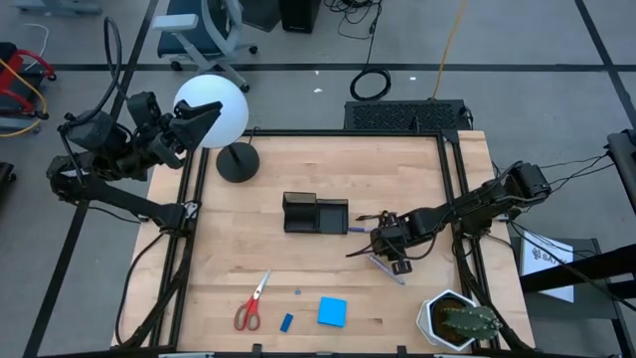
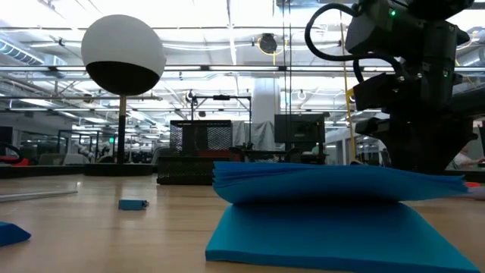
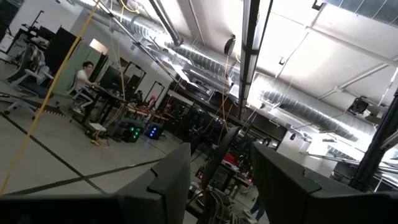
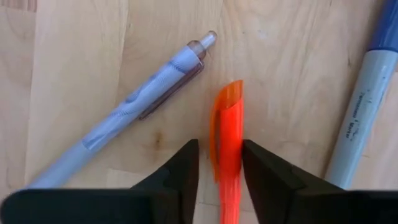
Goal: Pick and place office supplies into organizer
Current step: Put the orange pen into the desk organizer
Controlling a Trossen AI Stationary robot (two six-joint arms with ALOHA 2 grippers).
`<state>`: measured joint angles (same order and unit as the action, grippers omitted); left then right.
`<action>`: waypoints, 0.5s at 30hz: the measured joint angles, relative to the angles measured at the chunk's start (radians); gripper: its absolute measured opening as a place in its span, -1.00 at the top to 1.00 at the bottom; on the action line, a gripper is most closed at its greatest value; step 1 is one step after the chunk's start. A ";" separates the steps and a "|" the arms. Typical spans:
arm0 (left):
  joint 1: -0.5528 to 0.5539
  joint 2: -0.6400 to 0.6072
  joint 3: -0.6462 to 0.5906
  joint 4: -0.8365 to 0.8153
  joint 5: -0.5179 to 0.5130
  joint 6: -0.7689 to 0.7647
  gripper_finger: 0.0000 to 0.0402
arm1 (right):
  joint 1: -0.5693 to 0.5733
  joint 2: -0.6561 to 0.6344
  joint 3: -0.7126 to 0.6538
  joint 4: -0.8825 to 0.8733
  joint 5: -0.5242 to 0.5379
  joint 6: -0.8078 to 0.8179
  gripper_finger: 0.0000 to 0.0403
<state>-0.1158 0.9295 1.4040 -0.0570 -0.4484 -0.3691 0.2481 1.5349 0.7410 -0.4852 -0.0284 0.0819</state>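
Barely started: the right gripper (image 4: 220,163) has its fingers closed narrowly around the orange marker (image 4: 229,134) lying on the table (image 1: 298,268). Scissors (image 1: 252,301), notepad (image 1: 332,312), eraser (image 1: 286,322) and pens lie outside the organizer (image 1: 314,214), while the left gripper (image 3: 219,180), raised off-table, stands partly open.

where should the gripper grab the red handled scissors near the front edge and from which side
Probably from straight above, across the silver blades just past the pivot of the red-handled scissors. They lie flat on the wooden table, shut, blades pointing away from the front edge; the narrow blades likely fit between the fingers better than the wide handle loops. The blue eraser lies beside them, apart, leaving room.
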 joint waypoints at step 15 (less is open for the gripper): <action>0.000 0.000 0.000 0.000 -0.017 0.008 0.14 | 0.000 -0.004 -0.002 0.003 -0.003 0.083 0.77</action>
<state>-0.1158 0.9295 1.4037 -0.0570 -0.4655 -0.3611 0.2478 1.5307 0.7395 -0.4824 -0.0311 0.1652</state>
